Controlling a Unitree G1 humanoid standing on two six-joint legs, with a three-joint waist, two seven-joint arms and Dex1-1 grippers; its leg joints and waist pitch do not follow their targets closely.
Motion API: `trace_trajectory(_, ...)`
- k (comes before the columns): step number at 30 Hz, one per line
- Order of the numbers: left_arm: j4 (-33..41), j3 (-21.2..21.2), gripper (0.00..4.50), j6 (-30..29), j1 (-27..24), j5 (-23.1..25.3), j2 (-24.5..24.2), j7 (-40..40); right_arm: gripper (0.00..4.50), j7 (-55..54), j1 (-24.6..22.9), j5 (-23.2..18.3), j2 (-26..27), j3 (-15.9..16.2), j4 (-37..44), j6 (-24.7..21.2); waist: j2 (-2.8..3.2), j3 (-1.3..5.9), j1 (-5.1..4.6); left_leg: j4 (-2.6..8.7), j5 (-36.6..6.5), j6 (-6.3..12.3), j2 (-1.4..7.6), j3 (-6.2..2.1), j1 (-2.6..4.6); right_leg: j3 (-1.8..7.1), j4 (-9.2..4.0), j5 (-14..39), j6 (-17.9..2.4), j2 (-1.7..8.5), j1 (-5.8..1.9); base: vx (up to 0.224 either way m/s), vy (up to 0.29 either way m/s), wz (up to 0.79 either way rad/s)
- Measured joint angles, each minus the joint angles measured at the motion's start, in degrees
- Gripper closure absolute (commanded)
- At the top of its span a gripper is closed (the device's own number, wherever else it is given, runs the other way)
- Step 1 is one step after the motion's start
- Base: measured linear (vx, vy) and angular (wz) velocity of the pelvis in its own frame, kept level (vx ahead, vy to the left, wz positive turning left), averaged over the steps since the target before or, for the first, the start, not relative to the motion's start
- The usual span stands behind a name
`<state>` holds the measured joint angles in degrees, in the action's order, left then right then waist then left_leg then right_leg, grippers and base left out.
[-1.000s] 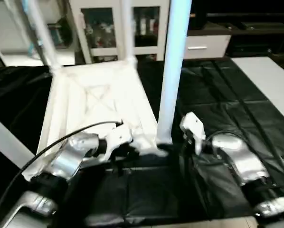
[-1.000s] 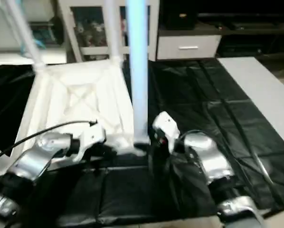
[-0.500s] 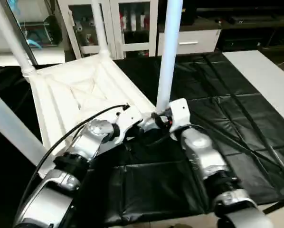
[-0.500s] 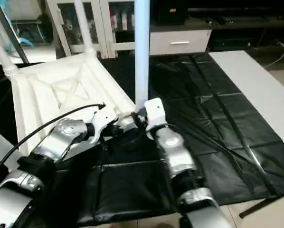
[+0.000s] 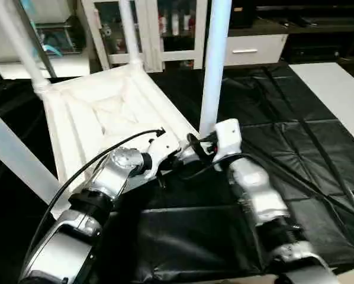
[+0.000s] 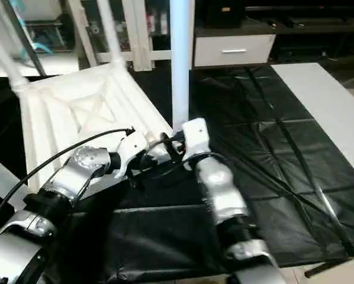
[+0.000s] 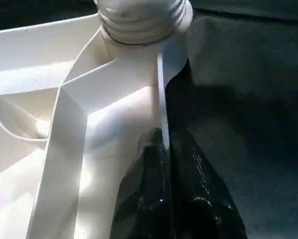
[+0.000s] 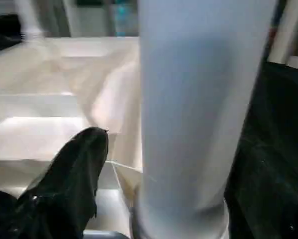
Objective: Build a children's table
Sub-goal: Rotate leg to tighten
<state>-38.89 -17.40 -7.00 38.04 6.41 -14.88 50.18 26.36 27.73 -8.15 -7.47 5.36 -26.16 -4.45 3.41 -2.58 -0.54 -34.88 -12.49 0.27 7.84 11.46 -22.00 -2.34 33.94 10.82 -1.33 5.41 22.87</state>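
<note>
The left gripper (image 7: 165, 149) is pinching the tabletop (image 5: 100, 118) rim; the right gripper's (image 5: 195, 155) fingers can be made out beside the leg (image 5: 212, 65). Twisting the leg upright while bracing should be seating it.

We see even indoor light; glare whitens the table top (image 7: 34, 74) (wrist view), and the near leg (image 8: 199, 109) blurs.

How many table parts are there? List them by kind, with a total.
Top: 1
Legs: 4
Total: 5
</note>
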Motion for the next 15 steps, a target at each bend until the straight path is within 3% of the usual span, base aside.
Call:
trace_trajectory(8,7.6,-1.2,4.50,1.4,-5.3,-2.5,-5.3,11.1,0.30,28.2,-6.5,-3.5,-18.9,5.8,9.5,-4.4,0.17,0.08,0.91,-0.03,0.1,0.16,0.07,0.06,0.00,-0.06,-0.03,0.1,0.2,0.01,-0.04,0.000,0.000,0.00)
trace_trajectory(15,11.2,-1.5,4.50,1.0,-7.6,-3.4,-7.3,15.7,0.30,34.2,-6.9,-4.9,-20.6,6.2,9.6,-6.7,0.17,0.09,1.02,-0.10,0.1,0.15,0.09,0.10,0.00,-0.02,0.02,0.1,0.2,0.01,-0.05,0.000,0.000,0.00)
